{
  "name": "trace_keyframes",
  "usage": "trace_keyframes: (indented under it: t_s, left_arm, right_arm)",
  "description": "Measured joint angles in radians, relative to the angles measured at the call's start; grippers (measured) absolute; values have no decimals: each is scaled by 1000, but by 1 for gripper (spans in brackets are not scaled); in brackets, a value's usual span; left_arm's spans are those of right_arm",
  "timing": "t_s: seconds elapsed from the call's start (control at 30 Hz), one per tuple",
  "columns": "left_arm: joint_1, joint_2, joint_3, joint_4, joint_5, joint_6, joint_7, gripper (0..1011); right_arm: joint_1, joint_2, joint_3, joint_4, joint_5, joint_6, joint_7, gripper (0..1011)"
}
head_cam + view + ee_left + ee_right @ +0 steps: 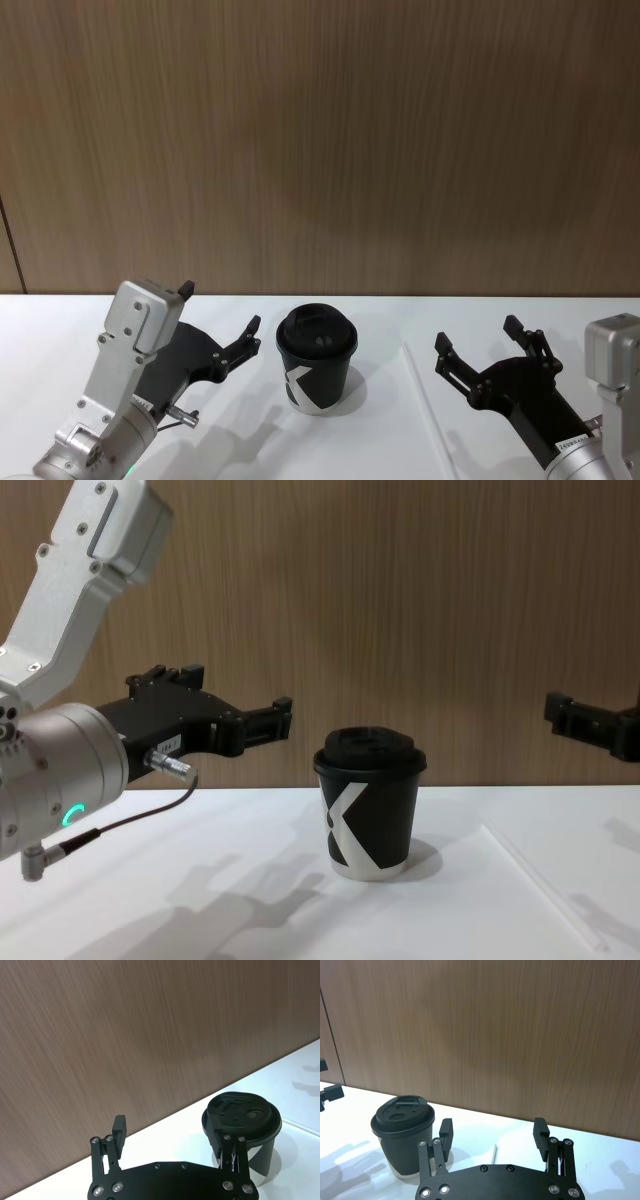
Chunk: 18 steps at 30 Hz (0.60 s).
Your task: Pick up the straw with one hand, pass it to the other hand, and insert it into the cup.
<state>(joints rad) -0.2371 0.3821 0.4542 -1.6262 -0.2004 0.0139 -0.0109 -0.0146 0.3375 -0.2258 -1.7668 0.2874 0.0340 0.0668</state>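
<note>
The black cup (317, 362) with its domed lid and white K mark stands upright on the white table (60, 340); it also shows in the chest view (371, 805). To its right the thin white straw (428, 405) lies flat, running from front to back (545, 888). My left gripper (220, 312), with a silver plug and cable (235, 700), hovers open just left of the cup, one finger (217, 1132) close to the cup's lid (250, 1115). Right of the straw, my right gripper (480, 337) hangs open above the table, the straw's end (495, 1152) between its fingers' lines.
A brown wood-grain wall (320, 140) closes off the table's far edge right behind the cup. Bare white table lies in front of the cup and to both sides.
</note>
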Motion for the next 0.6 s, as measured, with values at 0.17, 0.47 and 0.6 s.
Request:
trace_keyframes:
  t_s: [0.17,0.47,0.6]
  left_arm:
    - [0,0,0,0,0,0,0,1003]
    - [0,0,0,0,0,0,0,1003]
    - [0,0,0,0,0,0,0,1003]
  right_arm:
    - [0,0,0,0,0,0,0,1001]
    - [0,0,0,0,0,0,0,1001]
    - [0,0,0,0,0,0,0,1001]
